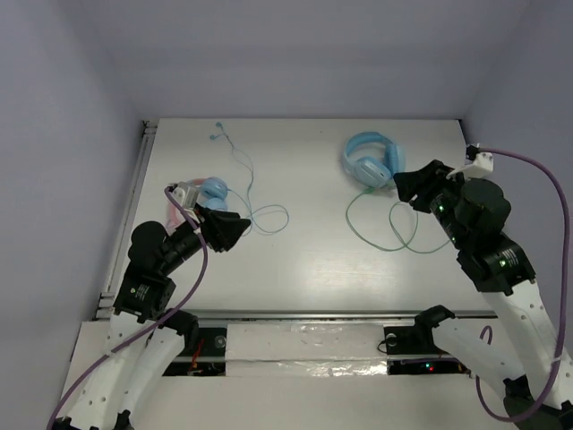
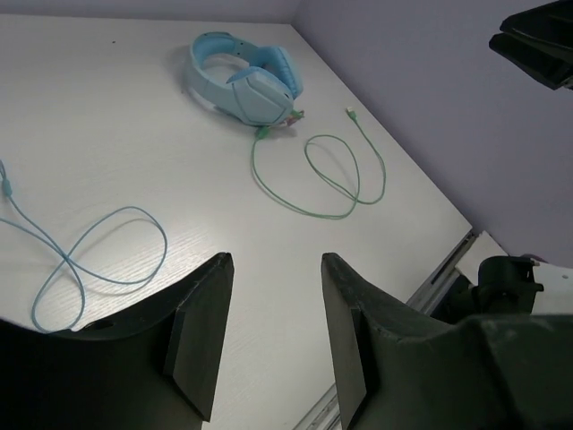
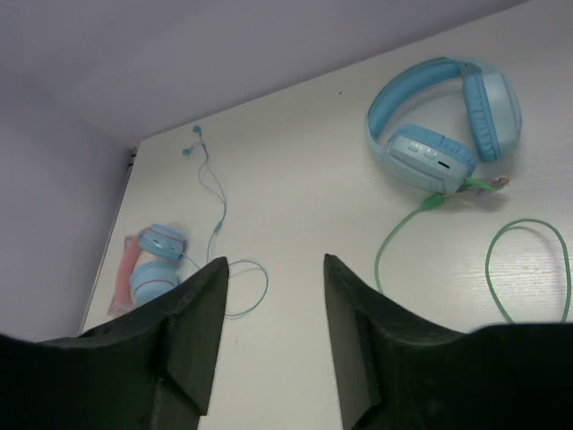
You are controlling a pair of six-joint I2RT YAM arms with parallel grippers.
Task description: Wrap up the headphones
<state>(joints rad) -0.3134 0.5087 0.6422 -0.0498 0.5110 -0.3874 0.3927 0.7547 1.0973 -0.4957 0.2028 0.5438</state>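
The headphones [image 1: 367,161] are laid flat on the far right part of a white desk [image 1: 313,269], which is enclosed by pale lilac walls [image 1: 269,54] at the back and on both sides. The desk surface is seen to be smooth, with a faint wood grain and a metal rail along its left edge.

The left hand [image 1: 228,231] is held over the left part of the desk, well apart from the headphones. Its fingers [image 2: 201,331] are spread part-way, and nothing is held or touched between them. The right hand [image 1: 414,184] is held near the headphones, on their near right side, without contact being seen. Its fingers [image 3: 192,331] are likewise spread part-way, with only bare desk and part of a thin blue cord showing in the gap.

The headband arch is turned toward the far wall and the two earcups toward the near edge, so the long axis runs far to near, tilted slightly rightward. One cup is shown with its padded face up, the other with its outer shell up. The green cable [image 2: 252,161] is led from the nearer cup and lies in loose loops on the desk toward the near edge.

A smaller pink-banded pair [image 1: 210,193] is seen by the left hand, its thin blue cord [image 3: 219,206] trailing toward the far wall
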